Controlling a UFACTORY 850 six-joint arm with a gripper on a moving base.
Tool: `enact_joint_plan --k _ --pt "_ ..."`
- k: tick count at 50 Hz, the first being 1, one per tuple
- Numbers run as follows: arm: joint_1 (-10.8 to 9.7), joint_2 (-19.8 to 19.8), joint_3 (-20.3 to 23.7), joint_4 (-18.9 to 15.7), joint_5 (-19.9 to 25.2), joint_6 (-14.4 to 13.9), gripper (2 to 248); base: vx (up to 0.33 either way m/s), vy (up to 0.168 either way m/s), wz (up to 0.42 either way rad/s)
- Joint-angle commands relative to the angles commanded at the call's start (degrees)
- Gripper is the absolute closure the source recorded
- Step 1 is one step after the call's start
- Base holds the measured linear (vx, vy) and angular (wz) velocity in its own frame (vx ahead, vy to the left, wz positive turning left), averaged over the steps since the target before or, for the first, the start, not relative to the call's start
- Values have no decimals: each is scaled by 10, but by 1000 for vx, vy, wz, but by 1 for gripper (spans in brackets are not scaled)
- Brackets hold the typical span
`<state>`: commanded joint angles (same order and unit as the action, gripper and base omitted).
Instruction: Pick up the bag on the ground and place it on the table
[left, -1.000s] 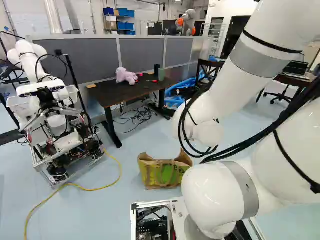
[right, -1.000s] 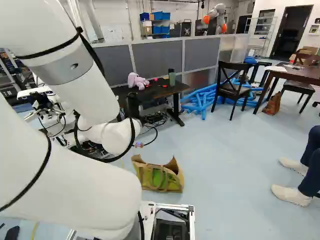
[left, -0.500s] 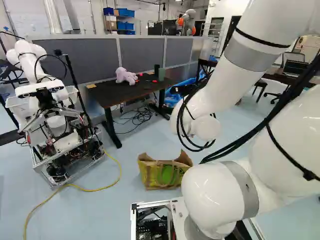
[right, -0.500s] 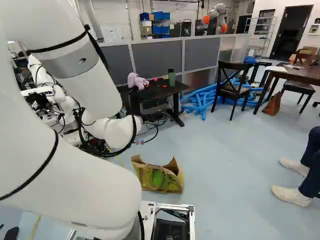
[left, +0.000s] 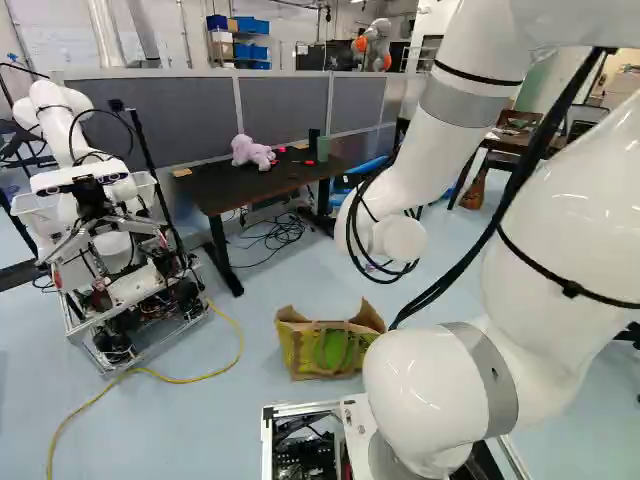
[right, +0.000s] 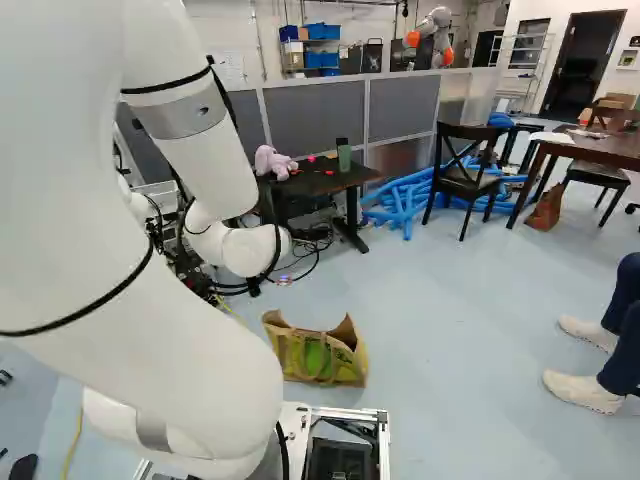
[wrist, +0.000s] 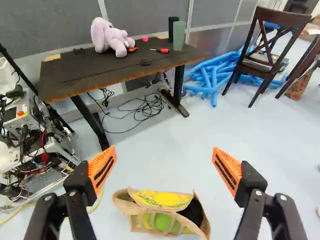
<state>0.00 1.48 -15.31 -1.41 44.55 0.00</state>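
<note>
Bag (wrist: 162, 200): sits on the floor (wrist: 200, 125), gaping at the top, with yellow and green on its side. Shows under and between 2 orange-padded fingers (wrist: 102, 169) of the gripper (wrist: 164, 149), spread wide apart. Dark table (wrist: 95, 72) beyond: bears a lilac plush toy (wrist: 119, 42) and a green tumbler (wrist: 179, 36), set near a red-handled tool (wrist: 161, 50).

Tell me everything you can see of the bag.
The bag stands upright on the floor, mouth open, rim uneven, dark inside. Its sides are yellow and green, its edges and looped handle tan; it looks papery. It sits short of the dark table; the open gripper does not touch it.
</note>
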Motion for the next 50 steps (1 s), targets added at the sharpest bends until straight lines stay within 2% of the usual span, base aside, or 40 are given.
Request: enact_joint_plan --k 24,50 --pt "1 -101 -66 -68 -50 0 3 0 0 0" --pt "12 -200 -138 -142 -121 0 3 0 0 0"
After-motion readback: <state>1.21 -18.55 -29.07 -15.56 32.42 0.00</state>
